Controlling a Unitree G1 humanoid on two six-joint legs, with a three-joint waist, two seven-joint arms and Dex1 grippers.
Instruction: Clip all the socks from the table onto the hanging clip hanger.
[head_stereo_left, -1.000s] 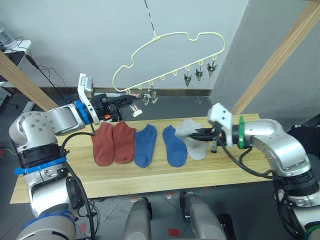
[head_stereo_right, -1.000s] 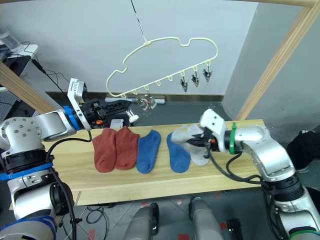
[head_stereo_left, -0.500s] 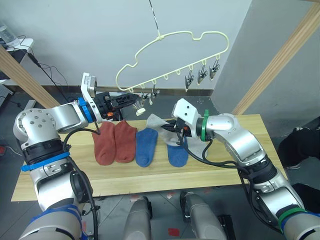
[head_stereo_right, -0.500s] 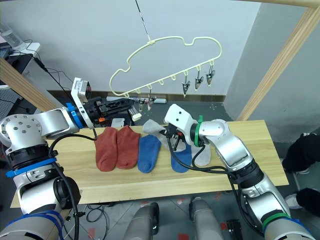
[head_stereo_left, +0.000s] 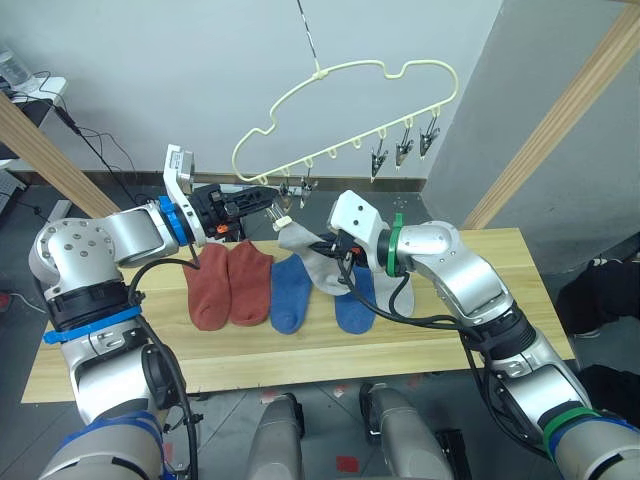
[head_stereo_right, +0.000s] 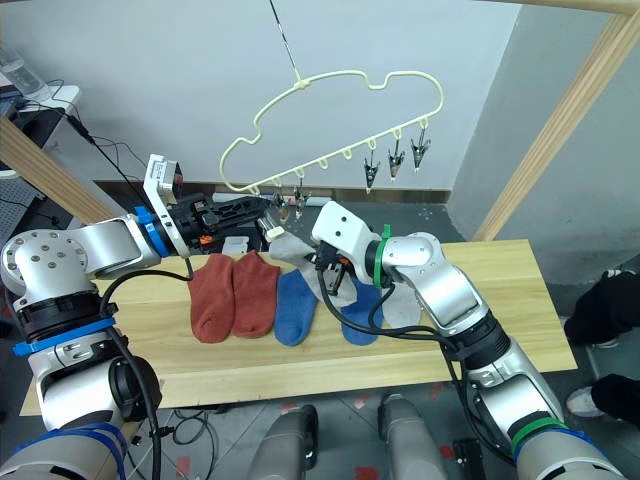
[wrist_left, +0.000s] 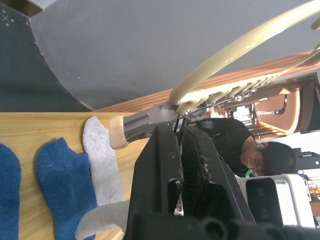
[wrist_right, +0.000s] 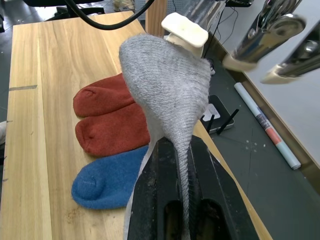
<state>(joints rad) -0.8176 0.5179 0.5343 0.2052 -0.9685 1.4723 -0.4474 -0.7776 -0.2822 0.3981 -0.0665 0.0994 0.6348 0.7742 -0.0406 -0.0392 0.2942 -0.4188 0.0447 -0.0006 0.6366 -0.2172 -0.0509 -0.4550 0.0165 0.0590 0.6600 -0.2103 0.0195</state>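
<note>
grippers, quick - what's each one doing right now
left gripper: shut on a clip of the clip hanger.
right gripper: shut on a grey sock.

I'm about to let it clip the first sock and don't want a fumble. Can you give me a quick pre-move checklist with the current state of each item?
1. Right pincer shut on the grey sock: ok.
2. Left pincer squeezing a clip at the clip hanger's left end: shut there, ok.
3. That clip's mouth open for the sock: cannot tell.
4. Sock edge raised to the clip: close beside it, not yet in, not ok.
5. Other socks lying flat on the table, out of the way: ok.
</note>
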